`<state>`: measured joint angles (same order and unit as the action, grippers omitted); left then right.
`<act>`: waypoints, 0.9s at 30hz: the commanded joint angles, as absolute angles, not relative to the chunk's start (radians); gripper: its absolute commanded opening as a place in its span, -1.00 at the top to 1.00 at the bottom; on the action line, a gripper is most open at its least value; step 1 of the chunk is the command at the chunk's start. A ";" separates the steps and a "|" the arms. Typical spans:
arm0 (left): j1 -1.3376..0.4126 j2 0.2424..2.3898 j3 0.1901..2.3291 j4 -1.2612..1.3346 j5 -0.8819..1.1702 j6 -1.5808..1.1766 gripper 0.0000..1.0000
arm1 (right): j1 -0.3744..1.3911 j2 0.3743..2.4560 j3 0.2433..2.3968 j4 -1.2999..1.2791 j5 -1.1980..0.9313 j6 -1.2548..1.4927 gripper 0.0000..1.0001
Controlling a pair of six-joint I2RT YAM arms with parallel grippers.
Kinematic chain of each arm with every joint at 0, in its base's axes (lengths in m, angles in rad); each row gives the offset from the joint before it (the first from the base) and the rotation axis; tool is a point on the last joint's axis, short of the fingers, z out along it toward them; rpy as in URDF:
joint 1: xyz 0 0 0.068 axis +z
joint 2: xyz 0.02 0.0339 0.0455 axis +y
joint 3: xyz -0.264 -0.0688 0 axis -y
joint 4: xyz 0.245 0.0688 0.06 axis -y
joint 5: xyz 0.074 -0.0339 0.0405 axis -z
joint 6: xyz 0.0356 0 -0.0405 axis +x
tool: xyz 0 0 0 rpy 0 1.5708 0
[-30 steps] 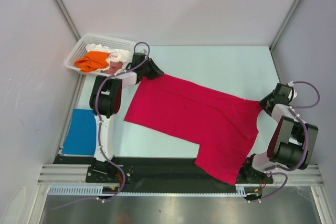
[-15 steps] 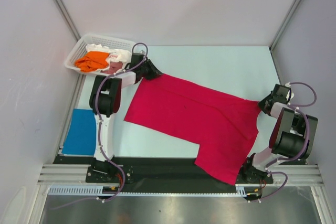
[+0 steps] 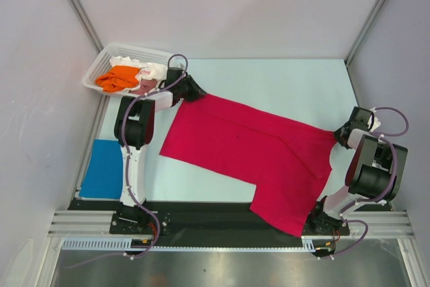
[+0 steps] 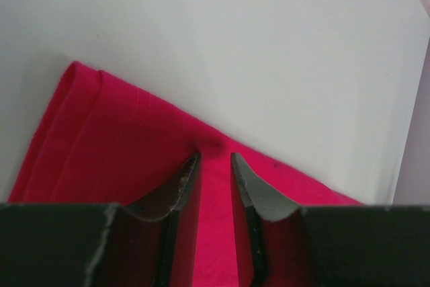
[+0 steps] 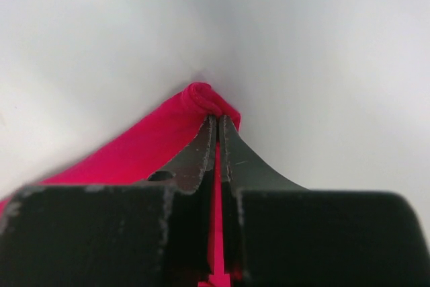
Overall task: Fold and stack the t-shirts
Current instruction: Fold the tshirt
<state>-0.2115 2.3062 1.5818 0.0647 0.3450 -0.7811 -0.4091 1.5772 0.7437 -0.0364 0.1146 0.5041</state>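
The large crimson-red t-shirt (image 3: 255, 152) lies spread flat across the table, drawn out between both grippers. My left gripper (image 3: 199, 93) sits on its far left corner. In the left wrist view the jaws (image 4: 215, 157) stand narrowly apart with red cloth (image 4: 114, 139) filling the gap. My right gripper (image 3: 338, 136) is at the shirt's right corner. In the right wrist view its jaws (image 5: 218, 117) are pressed together on a bunched fold of red cloth (image 5: 148, 146). The bright blue t-shirt (image 3: 102, 169) lies folded at the near left.
A white lattice basket (image 3: 134, 48) stands at the far left, holding the orange shirt (image 3: 119, 77), the dusty-pink shirt (image 3: 144, 87) and the white shirt (image 3: 153, 70). Grey walls close in the table on the left, right and far sides. The shirt's near end overhangs the black front rail (image 3: 201, 216).
My right arm has drawn a little toward the near edge, taking the shirt's right corner with it. The left arm and the rest of the shirt have barely moved.
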 commanded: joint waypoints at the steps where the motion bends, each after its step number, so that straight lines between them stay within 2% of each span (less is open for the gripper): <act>1: -0.193 2.319 1.617 0.048 0.330 -0.735 0.40 | -0.426 1.611 0.799 -0.026 0.155 0.515 1.00; 8: -0.192 2.322 1.649 0.041 0.330 -0.683 0.28 | -0.426 1.670 0.841 -0.026 0.140 0.535 1.00; 17: -0.175 2.390 1.690 0.049 0.334 -0.768 0.27 | -0.425 1.802 0.942 -0.009 0.106 0.568 0.98; 22: -0.170 2.434 1.741 0.061 0.333 -0.808 0.27 | -0.414 1.907 1.115 -0.110 0.048 0.565 0.95; 27: -0.166 2.505 1.856 0.052 0.356 -0.844 0.27 | -0.396 2.000 1.256 -0.161 0.081 0.545 0.89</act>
